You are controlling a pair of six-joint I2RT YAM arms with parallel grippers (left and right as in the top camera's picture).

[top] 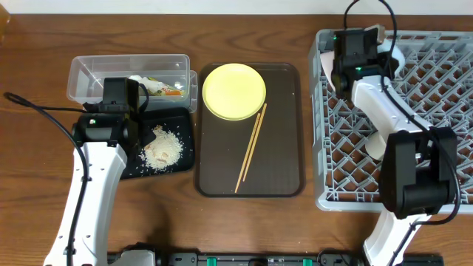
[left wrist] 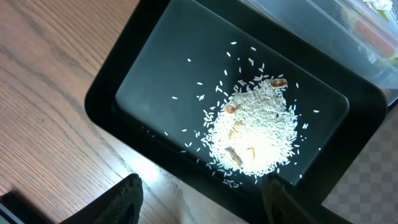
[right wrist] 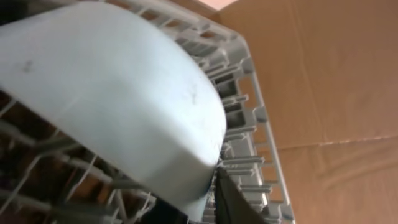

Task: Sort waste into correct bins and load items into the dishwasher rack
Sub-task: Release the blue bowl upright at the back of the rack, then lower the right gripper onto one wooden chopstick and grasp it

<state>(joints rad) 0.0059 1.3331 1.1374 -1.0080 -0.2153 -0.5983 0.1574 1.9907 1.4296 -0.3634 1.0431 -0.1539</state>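
My left tool (left wrist: 205, 202) hangs with fingers apart and empty over the near edge of the black tray (left wrist: 155, 68) at the left of the frame, where the rice (left wrist: 255, 134) lies heaped. The wrapper (top: 159, 87) sits in the tub (top: 89, 74) just above. My right tool (top: 334, 72) is at the upper left corner of the rack (top: 436, 89), one finger (right wrist: 239, 202) touching the rim of the tilted blue bowl (right wrist: 118, 93) and the other hidden, so I cannot tell whether it grips. The plate (top: 233, 90) and chopsticks (top: 251, 151) lie on the brown tray (top: 284, 148), mid-frame on the desk (top: 244, 229).
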